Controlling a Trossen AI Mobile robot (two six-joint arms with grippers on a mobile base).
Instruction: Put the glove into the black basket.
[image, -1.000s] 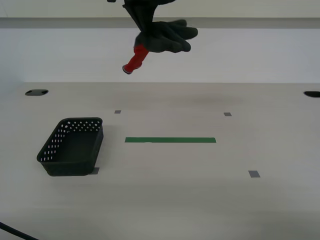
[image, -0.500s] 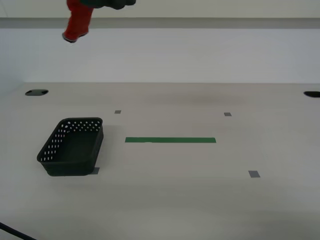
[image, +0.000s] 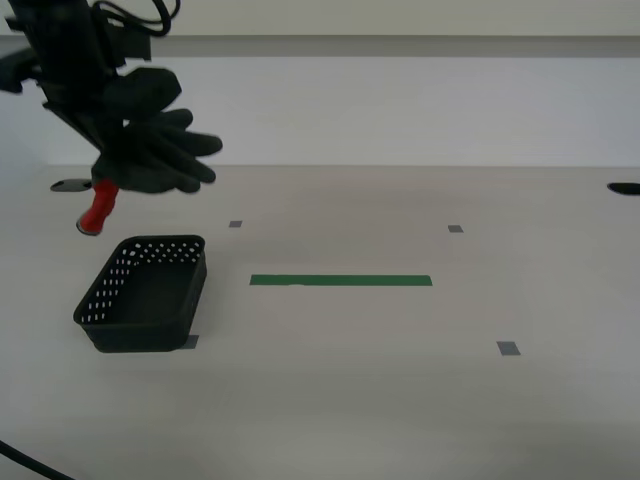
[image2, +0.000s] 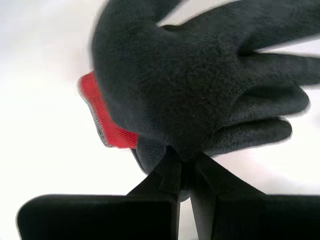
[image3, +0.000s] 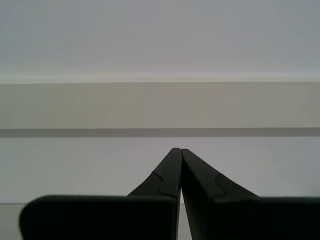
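Observation:
The glove (image: 150, 150) is dark grey-black with a red cuff (image: 98, 210). It hangs in the air at the exterior view's left, above and just behind the black basket (image: 145, 292). My second gripper (image: 105, 145) is shut on the glove; in the second wrist view its fingers pinch the glove (image2: 200, 95) near the palm, with the red cuff (image2: 100, 120) hanging to one side. The basket stands open and empty on the table. My first gripper (image3: 180, 152) is shut on nothing and points at a blank wall; it does not show in the exterior view.
A green tape strip (image: 340, 281) lies mid-table beside the basket. Small grey tape squares (image: 508, 348) dot the white table. Dark cable holes (image: 72, 185) sit at the far table corners. A black cable (image: 30, 465) crosses the near corner at the exterior view's left.
The arm holding the glove has swung from the top centre toward the exterior view's left and come down; the glove now hangs just above the basket's far side. The basket has not moved.

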